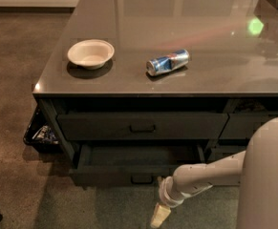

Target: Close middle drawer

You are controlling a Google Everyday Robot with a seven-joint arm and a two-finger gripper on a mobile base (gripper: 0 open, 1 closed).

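A single camera looked down from high up, behind and above the gripper [159, 217], facing forward. The gripper sat low, at the frame's bottom edge. Just beyond it lay the middle drawer [105, 176], with the countertop [215, 42] farther ahead filling the upper view.

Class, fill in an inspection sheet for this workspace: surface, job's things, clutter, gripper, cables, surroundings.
Surface: glossy grey counter top, green light spot far right.
Job's things: middle drawer pulled open; top drawer shut.
Clutter: white bowl upright; blue can on its side, apart.
Gripper: gripper low before the middle drawer, right of its handle, pointing floorward.
Cables: nothing seen.
Surroundings: dark bin on the floor left of the counter.
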